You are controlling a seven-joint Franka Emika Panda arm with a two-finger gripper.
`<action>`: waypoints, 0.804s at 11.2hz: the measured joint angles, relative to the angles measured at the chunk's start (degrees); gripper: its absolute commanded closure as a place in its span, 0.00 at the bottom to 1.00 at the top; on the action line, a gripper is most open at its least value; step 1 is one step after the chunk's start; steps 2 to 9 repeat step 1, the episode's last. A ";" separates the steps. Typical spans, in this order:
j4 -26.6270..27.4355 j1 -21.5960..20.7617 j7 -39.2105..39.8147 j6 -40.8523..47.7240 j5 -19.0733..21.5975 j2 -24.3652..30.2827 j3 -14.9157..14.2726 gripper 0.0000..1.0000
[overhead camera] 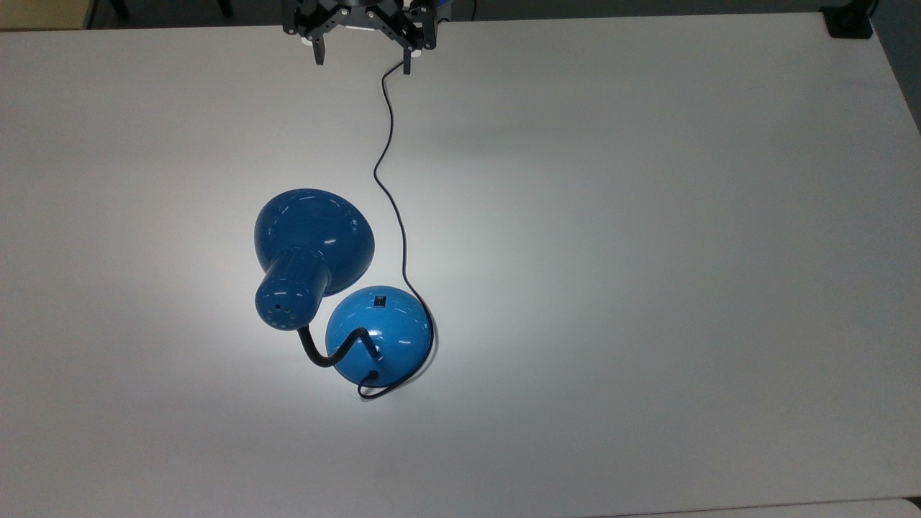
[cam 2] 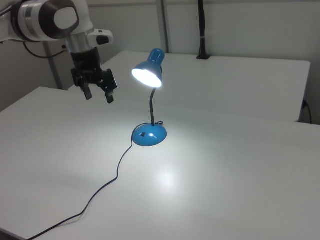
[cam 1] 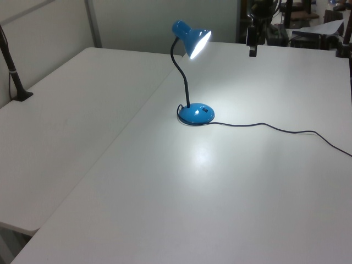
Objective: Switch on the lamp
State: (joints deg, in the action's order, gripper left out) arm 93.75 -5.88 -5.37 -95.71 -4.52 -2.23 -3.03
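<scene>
Right view: gripper (cam 2: 99,95) hangs above the table (cam 2: 240,165), jaws spread wide, holding nothing. Lamp (cam 2: 149,135) stands mid-table, lit, well apart to the right view's right of the gripper.

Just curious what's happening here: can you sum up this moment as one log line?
lamp: lit, upright on table | gripper: open, empty, raised away from lamp | switch: untouched now

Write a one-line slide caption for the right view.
Lit blue lamp on white table; gripper raised, fingers open.
</scene>
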 measured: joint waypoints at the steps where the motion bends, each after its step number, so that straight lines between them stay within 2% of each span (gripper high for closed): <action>1: 0.00 -0.13 0.00 0.46 0.00 0.18 -0.09 0.00; 9: 0.00 -0.13 0.00 0.46 0.00 0.18 -0.09 0.00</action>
